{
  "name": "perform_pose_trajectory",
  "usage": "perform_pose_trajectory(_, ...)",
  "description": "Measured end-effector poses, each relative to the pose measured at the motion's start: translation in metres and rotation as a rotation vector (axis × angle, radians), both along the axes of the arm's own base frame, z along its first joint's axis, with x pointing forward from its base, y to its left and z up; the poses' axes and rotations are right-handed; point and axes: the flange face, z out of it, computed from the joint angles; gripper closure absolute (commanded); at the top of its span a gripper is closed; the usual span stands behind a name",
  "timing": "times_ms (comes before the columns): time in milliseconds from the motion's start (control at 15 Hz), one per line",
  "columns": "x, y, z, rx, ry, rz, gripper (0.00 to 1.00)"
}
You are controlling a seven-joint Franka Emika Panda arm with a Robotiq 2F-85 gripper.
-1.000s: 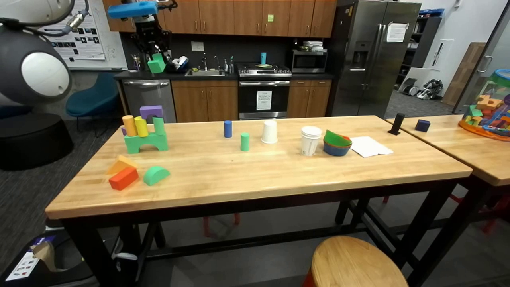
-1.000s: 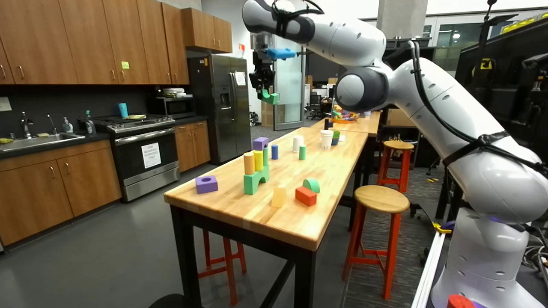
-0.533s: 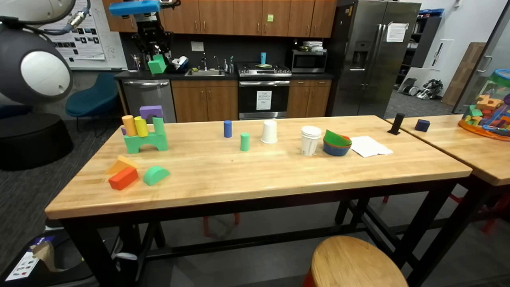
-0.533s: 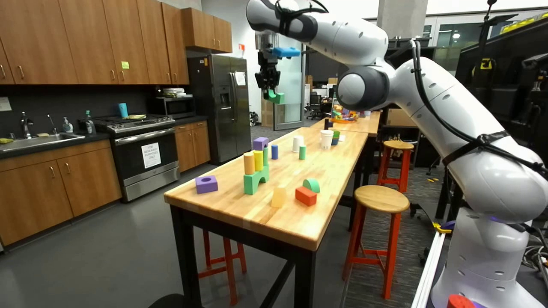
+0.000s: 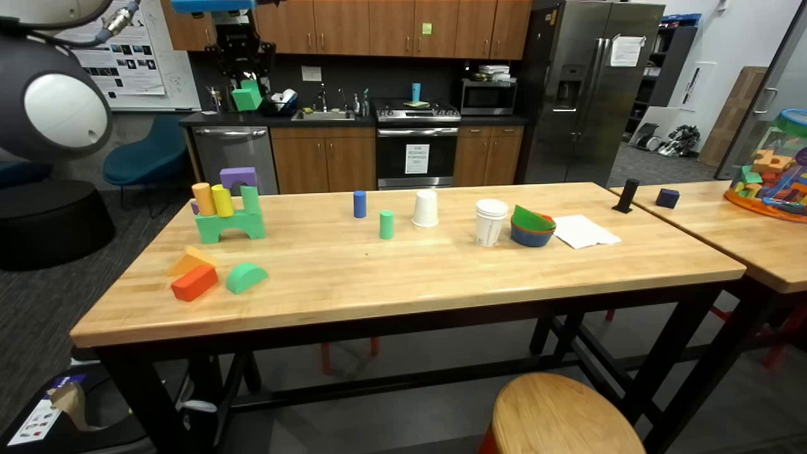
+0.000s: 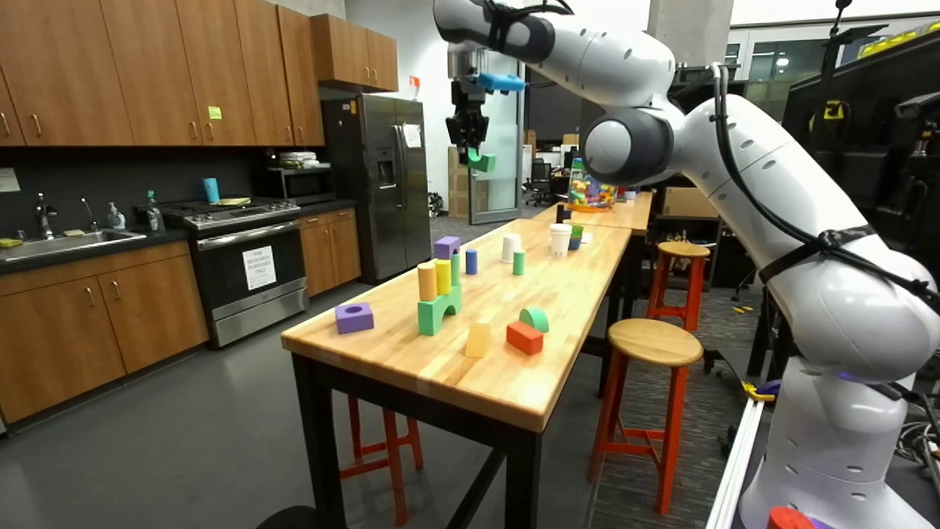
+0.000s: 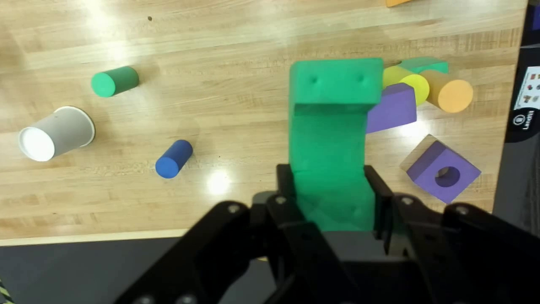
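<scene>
My gripper [image 7: 329, 185] is shut on a green arch-shaped block [image 7: 335, 82], with a black finger pressed on each side of it. In both exterior views the gripper [image 6: 468, 150] holds this block [image 5: 247, 98] high above the table [image 5: 441, 271]. Below in the wrist view, partly hidden behind the held block, stands a stack: a green arch [image 5: 230, 226] carries an orange cylinder [image 5: 203, 200], a yellow cylinder [image 5: 222, 200] and a green upright block [image 5: 251, 200]. A purple arch [image 5: 239, 176] rests at the top. Beside the stack lies a purple block with a hole [image 7: 447, 173].
Near the stack lie a red block [image 5: 195, 282], a yellow-orange wedge [image 5: 191, 259] and a green half-round [image 5: 246, 277]. Farther along stand a blue cylinder [image 5: 359, 204], a green cylinder [image 5: 386, 224], an upturned white cup [image 5: 425, 209], stacked paper cups [image 5: 490, 222] and nested bowls [image 5: 533, 227].
The arm has carried the green block to the right and slightly upward, as seen in an exterior view. The grip is unchanged, and the blocks on the table stay where they were.
</scene>
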Motion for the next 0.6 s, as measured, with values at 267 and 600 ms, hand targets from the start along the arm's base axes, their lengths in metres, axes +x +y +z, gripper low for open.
perform_pose_trajectory(267, 0.0018, 0.0022, -0.0031, 0.000, 0.004, 0.003, 0.59)
perform_pose_trajectory(600, 0.0032, 0.0045, -0.0054, 0.001, 0.008, 0.007, 0.84)
